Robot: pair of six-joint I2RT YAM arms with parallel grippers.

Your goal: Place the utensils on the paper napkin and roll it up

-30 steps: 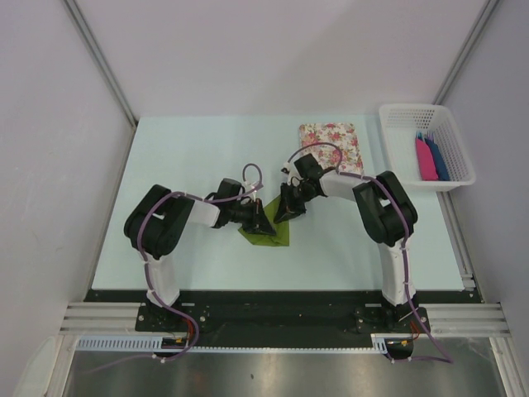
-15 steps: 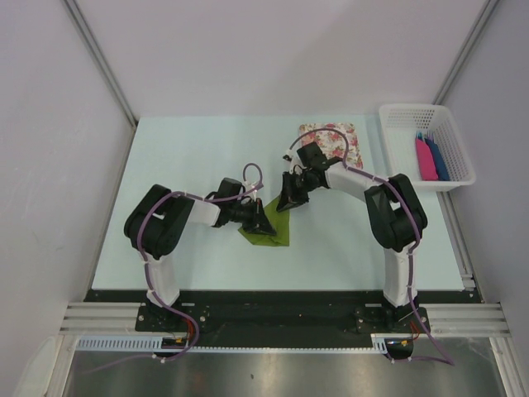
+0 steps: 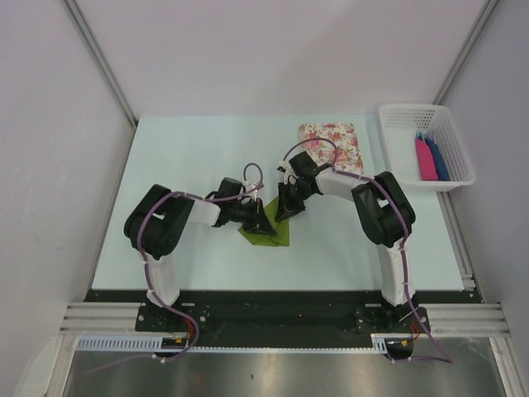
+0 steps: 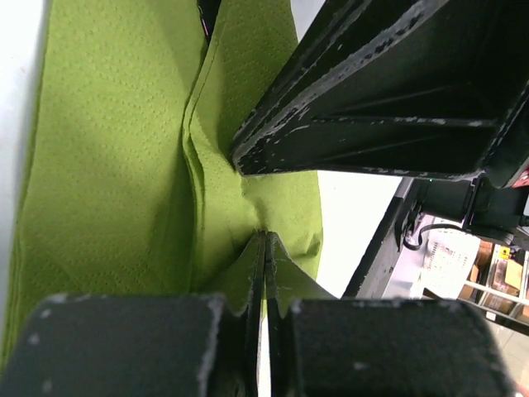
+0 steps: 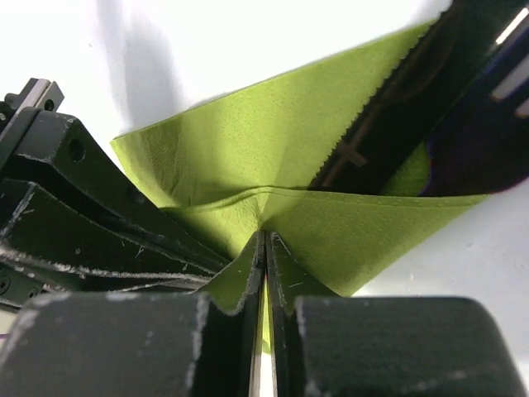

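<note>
The olive-green paper napkin (image 3: pixel 270 235) lies folded mid-table between both arms. My left gripper (image 3: pixel 264 222) is shut on a raised crease of the napkin (image 4: pixel 107 165), its jaws pressed together with green paper between them. My right gripper (image 3: pixel 285 207) comes in from the far side and is shut on another pinch of the napkin (image 5: pixel 273 141). The two grippers stand nearly tip to tip. Dark purple utensils (image 5: pixel 479 136) show in the right wrist view, tucked under the napkin's folded flap at upper right. From above the grippers and the napkin hide them.
A pink-and-white floral mat (image 3: pixel 333 143) lies behind the right gripper. At the back right a white basket (image 3: pixel 402 113) holds flat pink and blue pieces (image 3: pixel 430 157). The table's right edge runs along a metal rail.
The right arm swung its elbow outward and back, and its gripper ended where it had been on the napkin. The left gripper held its place, still shut.
</note>
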